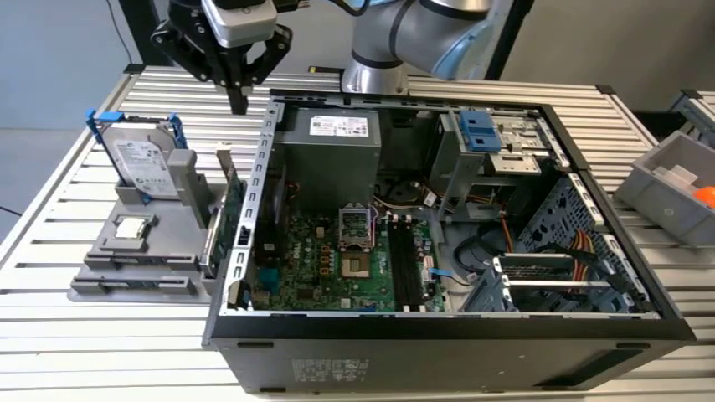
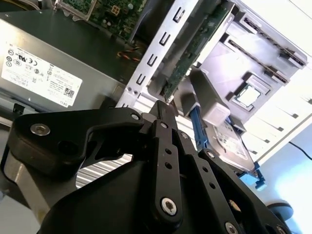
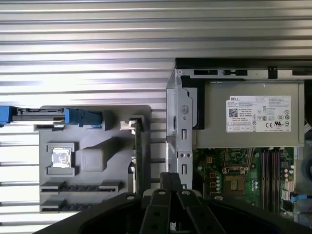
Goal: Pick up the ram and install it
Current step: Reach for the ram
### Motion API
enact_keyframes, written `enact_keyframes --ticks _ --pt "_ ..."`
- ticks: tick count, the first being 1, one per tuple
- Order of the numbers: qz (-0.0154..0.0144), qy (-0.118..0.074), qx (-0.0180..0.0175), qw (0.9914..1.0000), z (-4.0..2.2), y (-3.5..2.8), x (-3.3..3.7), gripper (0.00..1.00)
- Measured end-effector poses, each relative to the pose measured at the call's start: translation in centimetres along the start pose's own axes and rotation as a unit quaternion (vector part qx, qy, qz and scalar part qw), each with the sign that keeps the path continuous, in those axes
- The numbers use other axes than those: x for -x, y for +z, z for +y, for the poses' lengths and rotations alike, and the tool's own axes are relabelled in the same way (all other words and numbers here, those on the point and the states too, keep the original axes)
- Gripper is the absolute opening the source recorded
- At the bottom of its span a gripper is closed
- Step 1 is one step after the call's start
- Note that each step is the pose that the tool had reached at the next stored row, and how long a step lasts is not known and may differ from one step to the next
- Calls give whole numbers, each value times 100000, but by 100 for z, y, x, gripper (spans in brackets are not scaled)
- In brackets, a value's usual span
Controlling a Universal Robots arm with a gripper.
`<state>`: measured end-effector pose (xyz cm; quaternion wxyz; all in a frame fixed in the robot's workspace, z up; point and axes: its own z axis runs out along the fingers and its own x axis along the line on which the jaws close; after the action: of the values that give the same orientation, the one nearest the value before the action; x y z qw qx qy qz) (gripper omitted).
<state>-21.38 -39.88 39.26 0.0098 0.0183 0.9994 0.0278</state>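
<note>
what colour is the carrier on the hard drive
Blue; the carrier on the hard drive shows best in the exterior view.

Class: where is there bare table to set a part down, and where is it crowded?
Bare: the table slats bordered by the gray holder and the computer case; also between case and gray bin. Crowded: the holder-case gap.

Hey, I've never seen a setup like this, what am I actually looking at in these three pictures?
A grey robot arm with a black gripper stands at a slatted metal table. One camera watches from outside; two ride near the wrist. On the table sit an open black computer case and a grey plastic holder carrying a silver hard drive, a tall green card and thin dark sticks, probably the ram. The gripper hangs shut and empty over the holder's edge beside the case.
</note>
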Motion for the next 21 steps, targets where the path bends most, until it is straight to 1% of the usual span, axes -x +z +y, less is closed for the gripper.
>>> enact_keyframes --ticks 21 --pt "63 -1152 27 99993 -15 -8 -424 0"
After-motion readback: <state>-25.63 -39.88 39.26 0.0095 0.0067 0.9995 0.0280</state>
